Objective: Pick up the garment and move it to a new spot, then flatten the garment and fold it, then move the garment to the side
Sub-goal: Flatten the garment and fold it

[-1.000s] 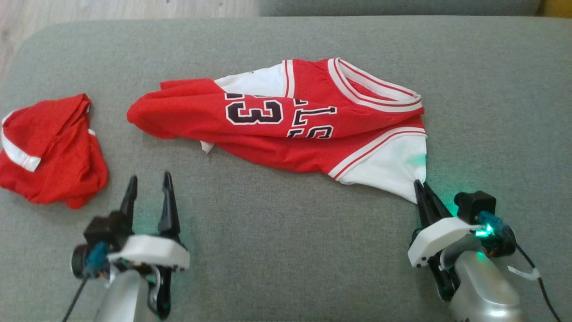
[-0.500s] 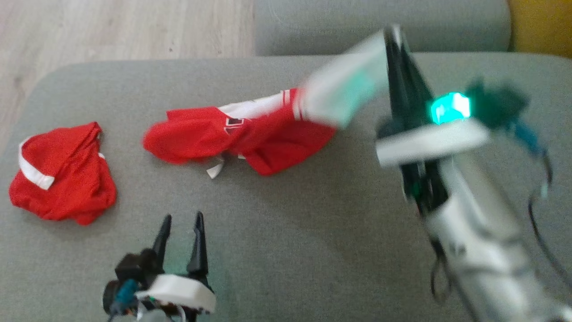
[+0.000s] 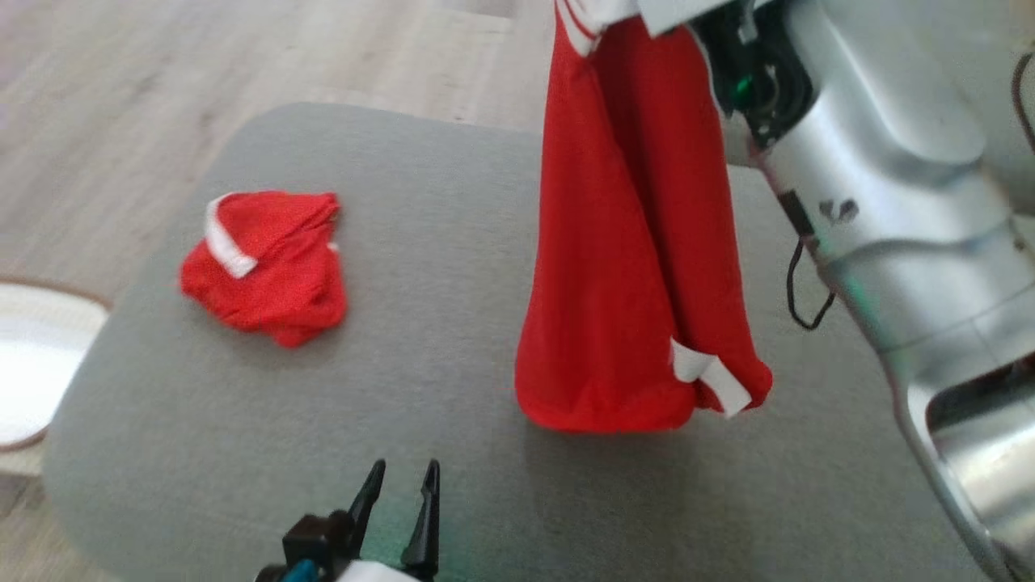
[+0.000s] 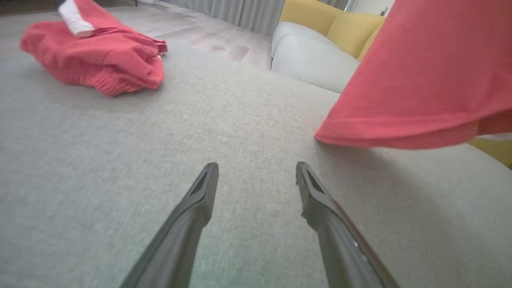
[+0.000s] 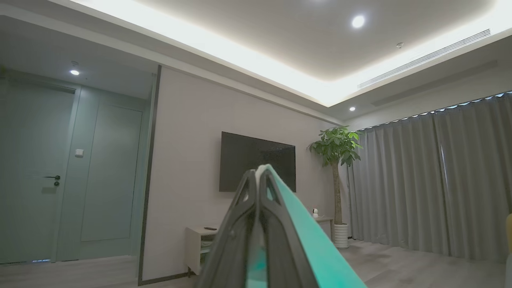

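The garment [image 3: 631, 242], a red jersey with white trim, hangs in a long bunch from the top of the head view, beside my pale right forearm [image 3: 881, 170]. Its lower hem [image 4: 400, 138] is level with the grey cushion [image 3: 404, 388]; I cannot tell whether it touches. In the right wrist view my right gripper [image 5: 256, 172] points up into the room, shut on a strip of the garment's pale fabric [image 5: 304, 236]. My left gripper [image 3: 402, 477] is open and holds nothing low over the cushion's near edge, its fingers [image 4: 200, 200] short of the hem.
A second red garment [image 3: 263, 267] lies crumpled on the cushion's left part. Wooden floor [image 3: 121, 81] surrounds the cushion, with a white round thing [image 3: 24, 364] at the left edge. Grey and yellow sofa cushions [image 4: 320, 36] stand beyond the far edge.
My right arm has swung up from the cushion, lifting the jersey off it until it hangs. The head camera has shifted too. The left gripper stays open.
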Motion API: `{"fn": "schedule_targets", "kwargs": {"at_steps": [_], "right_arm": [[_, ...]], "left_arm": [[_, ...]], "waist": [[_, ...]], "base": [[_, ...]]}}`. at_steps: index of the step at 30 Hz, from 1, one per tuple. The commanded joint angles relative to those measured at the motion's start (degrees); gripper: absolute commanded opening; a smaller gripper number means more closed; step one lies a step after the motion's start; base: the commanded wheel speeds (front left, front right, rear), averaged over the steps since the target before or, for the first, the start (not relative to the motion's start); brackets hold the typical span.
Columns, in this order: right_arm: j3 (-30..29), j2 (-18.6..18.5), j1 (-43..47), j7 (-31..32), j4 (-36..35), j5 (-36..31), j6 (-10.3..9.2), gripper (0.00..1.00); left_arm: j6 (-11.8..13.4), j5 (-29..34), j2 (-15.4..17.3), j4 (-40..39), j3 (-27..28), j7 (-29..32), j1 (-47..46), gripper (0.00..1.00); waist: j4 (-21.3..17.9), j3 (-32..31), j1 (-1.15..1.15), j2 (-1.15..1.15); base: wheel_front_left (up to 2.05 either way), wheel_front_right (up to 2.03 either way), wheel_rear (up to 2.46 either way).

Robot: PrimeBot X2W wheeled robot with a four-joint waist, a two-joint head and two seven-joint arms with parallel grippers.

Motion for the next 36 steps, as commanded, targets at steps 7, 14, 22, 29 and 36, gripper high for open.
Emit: {"fn": "schedule_targets", "kwargs": {"at_steps": [7, 14, 22, 29, 36], "right_arm": [[-1.6, 1.2, -8.2, -1.2, 7.1, 2.0, 0.01, 0.0], [-5.2, 1.2, -5.4, -1.2, 21.7, -4.6, 0.01, 0.0], [-12.4, -6.9, 13.7, -1.2, 32.1, -9.6, 0.01, 0.0], [-22.3, -11.0, 33.6, -1.2, 18.7, -13.8, 0.01, 0.0], [-30.2, -6.4, 48.8, -1.2, 0.3, -21.0, 0.01, 0.0]], "left_arm": [[0.7, -0.3, 0.2, -1.2, 1.5, -0.3, 0.3, 1.0], [1.1, -0.8, 0.2, -2.7, 3.4, -0.3, -0.2, 1.0], [1.1, -0.4, 0.2, -4.1, 4.5, -0.3, -3.3, 1.0], [0.7, 1.6, 0.2, -4.0, 7.4, -0.3, -5.8, 1.0], [0.3, 1.5, 0.2, -4.8, 9.5, -0.3, -6.9, 1.0]], "waist": [[4.2, -2.1, 0.0, 0.0], [-0.9, -0.3, 0.0, 0.0], [-6.9, 4.6, 0.0, 0.0], [-12.2, 8.1, 0.0, 0.0], [-15.2, 8.2, 0.0, 0.0]], "base": [[0.0, 0.0, 0.0], [0.0, 0.0, 0.0], [0.0, 0.0, 0.0], [0.0, 0.0, 0.0], [0.0, 0.0, 0.0]]}}
